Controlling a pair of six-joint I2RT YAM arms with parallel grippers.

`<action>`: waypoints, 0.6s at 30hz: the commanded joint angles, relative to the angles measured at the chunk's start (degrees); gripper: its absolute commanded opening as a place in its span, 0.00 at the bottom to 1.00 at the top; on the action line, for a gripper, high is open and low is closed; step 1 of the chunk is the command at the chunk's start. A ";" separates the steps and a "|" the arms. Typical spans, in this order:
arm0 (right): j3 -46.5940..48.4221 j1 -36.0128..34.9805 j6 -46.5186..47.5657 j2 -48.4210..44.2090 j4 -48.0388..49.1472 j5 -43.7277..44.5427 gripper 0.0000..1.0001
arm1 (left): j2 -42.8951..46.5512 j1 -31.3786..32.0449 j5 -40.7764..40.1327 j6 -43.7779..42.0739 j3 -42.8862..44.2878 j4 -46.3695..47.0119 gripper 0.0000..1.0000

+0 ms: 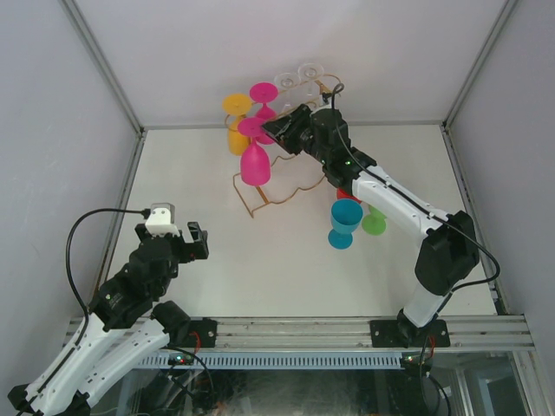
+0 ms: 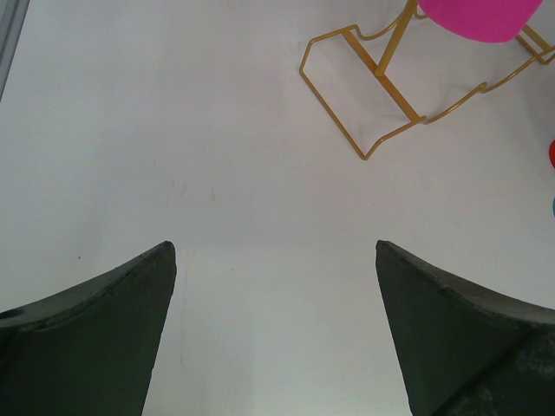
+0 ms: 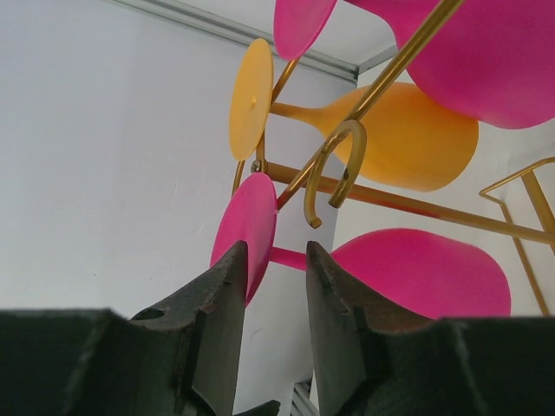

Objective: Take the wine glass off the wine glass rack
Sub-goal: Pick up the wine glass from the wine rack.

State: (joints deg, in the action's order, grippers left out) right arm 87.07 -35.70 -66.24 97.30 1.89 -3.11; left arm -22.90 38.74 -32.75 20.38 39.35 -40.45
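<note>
Both fingers of the right claw are straddling the pink wine glass stem on the rack at 12 o'clock, grip unconfirmed; a skewed pull risks snagging the hook. The left claw is gaping.

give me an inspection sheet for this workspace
surface: white table, faint specks
job's things: rack upright; pink glass, second pink glass, orange glass, clear glasses hang on it
clutter: blue glass, green glass on table; red thing half hidden by right arm
hands: left hand open over table; right hand at pink glass's stem, grip unclear
cables: black cables loop off both arms
surroundings: white walls, metal frame
</note>
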 commanded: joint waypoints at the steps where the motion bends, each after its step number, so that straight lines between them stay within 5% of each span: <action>1: 2.67 0.12 0.50 -0.31 2.05 -0.93 0.32 | -0.39 -0.33 0.36 -0.17 0.64 1.38 1.00; 18: 3.28 0.10 1.11 -1.01 1.58 -1.72 0.20 | -0.39 -0.33 0.54 -0.16 0.63 1.25 1.00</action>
State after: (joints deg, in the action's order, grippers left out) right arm 87.83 -35.70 -65.82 97.30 1.89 -4.51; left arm -22.90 38.74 -32.67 20.38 39.35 -40.45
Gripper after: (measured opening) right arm 0.198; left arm 0.998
